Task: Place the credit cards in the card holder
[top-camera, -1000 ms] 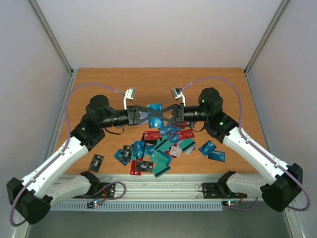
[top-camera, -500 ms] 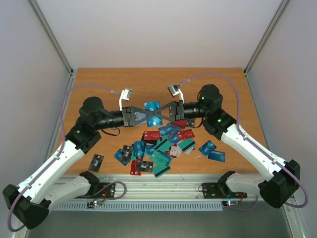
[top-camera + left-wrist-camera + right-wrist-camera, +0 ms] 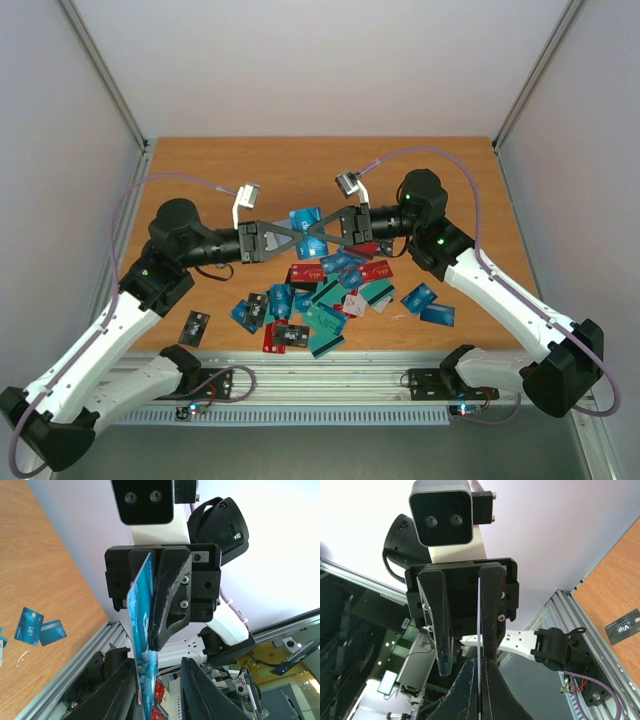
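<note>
The table (image 3: 200,165) is wood-grain laminate, smooth with a low sheen. The loose cards (image 3: 330,295) are thin glossy plastic. The card (image 3: 141,607) held edge-on is the same, teal and shiny. The fingers (image 3: 167,595) are matt black plastic set with bright metal screws. The arm shells (image 3: 95,345) are smooth white plastic. The rail (image 3: 330,385) along the table's near edge is bare ribbed metal.

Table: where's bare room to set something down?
Bare wood runs along the table's far edge and both far corners. The left front holds only one black card. The middle front is crowded with cards, spreading right to two blue cards.
</note>
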`<state>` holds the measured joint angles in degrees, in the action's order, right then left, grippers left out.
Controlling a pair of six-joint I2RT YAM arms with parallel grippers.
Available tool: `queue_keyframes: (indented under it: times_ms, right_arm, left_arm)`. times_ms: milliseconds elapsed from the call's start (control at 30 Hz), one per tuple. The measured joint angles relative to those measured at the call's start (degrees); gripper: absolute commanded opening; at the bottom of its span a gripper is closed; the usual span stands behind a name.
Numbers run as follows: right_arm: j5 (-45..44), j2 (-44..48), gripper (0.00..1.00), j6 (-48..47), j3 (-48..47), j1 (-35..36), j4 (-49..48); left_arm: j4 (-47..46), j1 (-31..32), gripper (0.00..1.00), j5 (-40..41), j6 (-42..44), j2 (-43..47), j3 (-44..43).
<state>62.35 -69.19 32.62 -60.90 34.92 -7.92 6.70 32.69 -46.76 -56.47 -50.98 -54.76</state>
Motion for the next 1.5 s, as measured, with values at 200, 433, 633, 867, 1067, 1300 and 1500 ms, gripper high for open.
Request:
queue_keyframes:
  times_ms: [200, 433, 633, 867, 1067, 1300, 1500]
  right_arm:
    - [1.5, -1.2, 0.01, 1.0, 0.0, 0.0, -1.9]
    - [3.1, -2.3, 0.01, 2.7, 0.0, 0.0, -4.7]
    - [3.7, -3.0, 0.46, 1.5, -1.4, -0.2, -1.7]
    - [-2.2, -7.8, 0.54, -17.6, -17.3, -1.4, 27.8]
    - [-8.7, -15.3, 0.51, -24.5, -21.5, -4.1, 38.1]
    - [-13.9, -32.2, 0.43, -25.0, -27.8, -4.6, 40.6]
    - [-18.5, -42.4, 0.35, -24.5, -34.5, -4.4, 43.7]
  left_arm:
    - [1.9, 0.0, 0.22, -0.3, 0.6, 0.8, 0.0]
    - [2.8, 0.0, 0.00, -0.8, 1.0, 0.2, -0.1]
    - [4.0, -0.1, 0.00, 0.5, 1.3, 0.2, -0.2]
    - [14.6, -1.1, 0.00, 8.4, 6.6, 0.1, -3.6]
    - [19.1, -8.7, 0.00, 11.7, 11.3, -2.1, -1.5]
    - [11.6, -20.7, 0.00, 8.2, 11.4, -8.1, 8.7]
    - [6.9, -26.7, 0.00, 5.4, 11.6, -14.9, 11.6]
